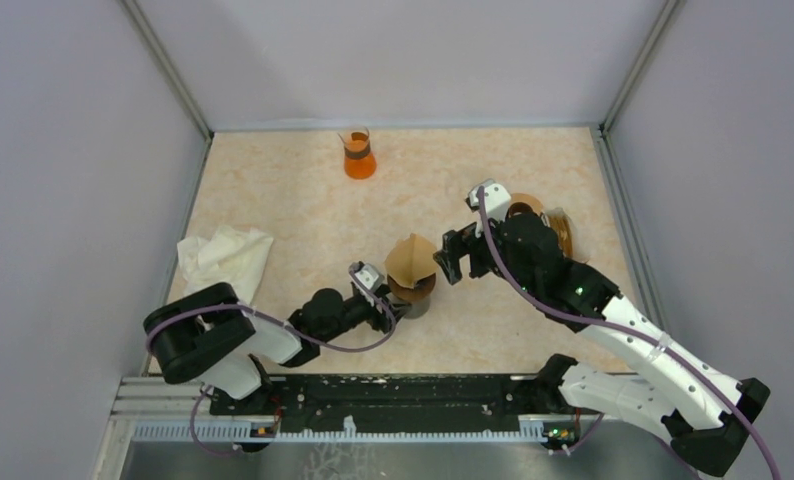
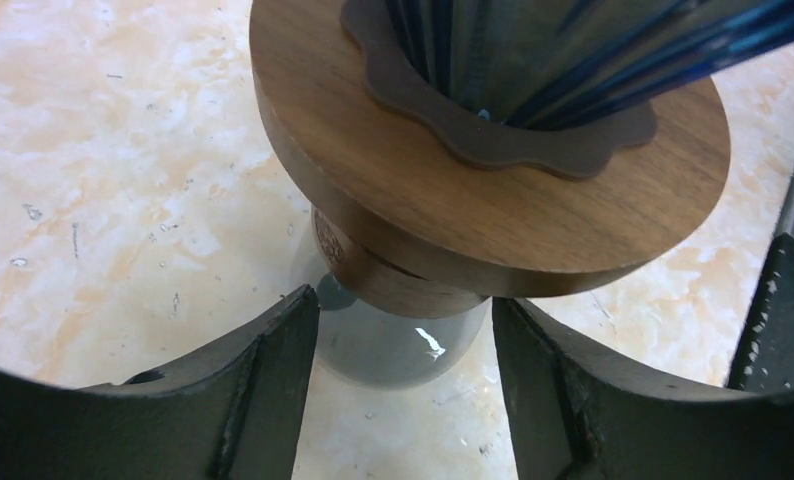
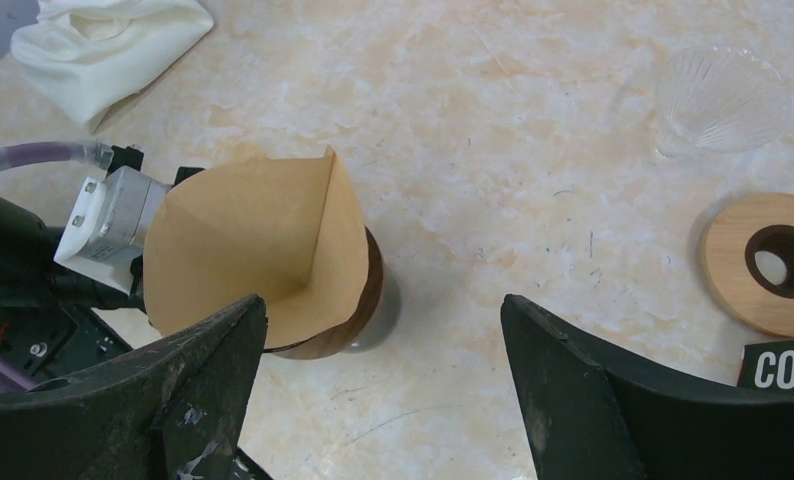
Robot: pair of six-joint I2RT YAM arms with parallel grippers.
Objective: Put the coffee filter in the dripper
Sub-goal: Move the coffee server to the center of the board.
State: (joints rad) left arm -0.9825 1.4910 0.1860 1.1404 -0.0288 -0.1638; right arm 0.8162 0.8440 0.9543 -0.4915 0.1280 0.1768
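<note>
The brown paper coffee filter stands as an open cone in the dripper; it also shows in the right wrist view. The dripper has a wooden collar, a blue-ribbed glass cone and a grey base. My left gripper is low on the table, its fingers closing on either side of that grey base. My right gripper is open and empty, just right of the dripper and above the table.
A white cloth lies at the left. An orange flask stands at the back. A wooden ring and a clear glass cone lie to the right, beside a black labelled box.
</note>
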